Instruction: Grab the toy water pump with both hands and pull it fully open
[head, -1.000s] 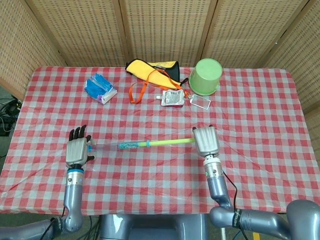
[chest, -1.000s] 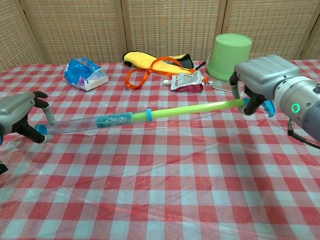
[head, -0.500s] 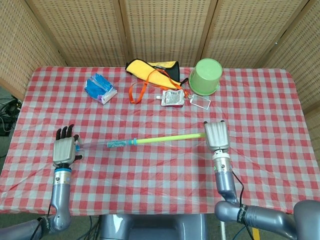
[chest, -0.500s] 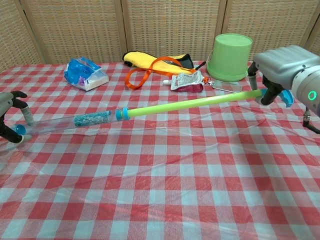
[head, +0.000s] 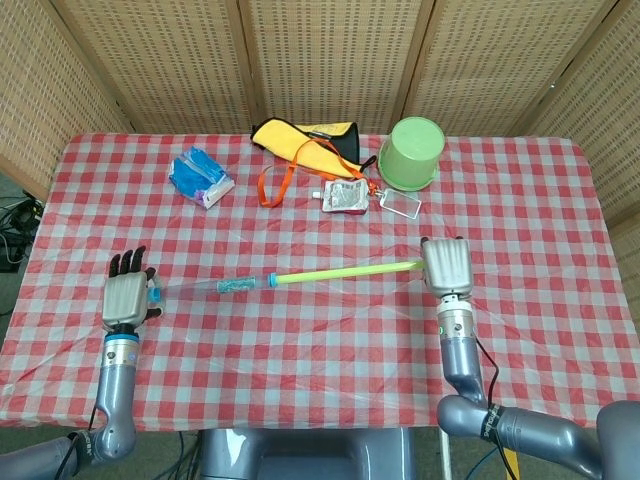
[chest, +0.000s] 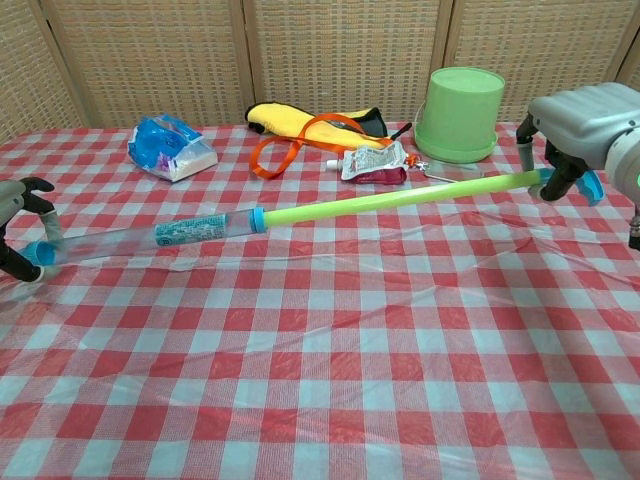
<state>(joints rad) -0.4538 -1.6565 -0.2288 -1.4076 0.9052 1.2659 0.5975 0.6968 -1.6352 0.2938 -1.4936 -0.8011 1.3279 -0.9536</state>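
Observation:
The toy water pump (head: 245, 285) (chest: 200, 228) hangs just above the checked table, stretched long from left to right. Its clear barrel with a blue-patterned label lies on the left; a thin green rod (head: 345, 271) (chest: 400, 199) runs out of it to the right. My left hand (head: 125, 296) (chest: 22, 230) grips the barrel's blue end at the left edge of the table. My right hand (head: 446, 266) (chest: 580, 125) grips the blue handle at the rod's right end.
At the back of the table (head: 320, 340) stand an upturned green bucket (head: 411, 152) (chest: 459, 113), a yellow pouch with an orange strap (head: 303, 142) (chest: 312, 125), a blue wipes pack (head: 200, 177) (chest: 170, 146), a small foil pouch (head: 345, 196) (chest: 372, 161) and a clear card (head: 399, 204).
Both hands have moved apart: the left one leftward, the right one rightward. More green rod has slid out of the barrel, so the pump is longer now.

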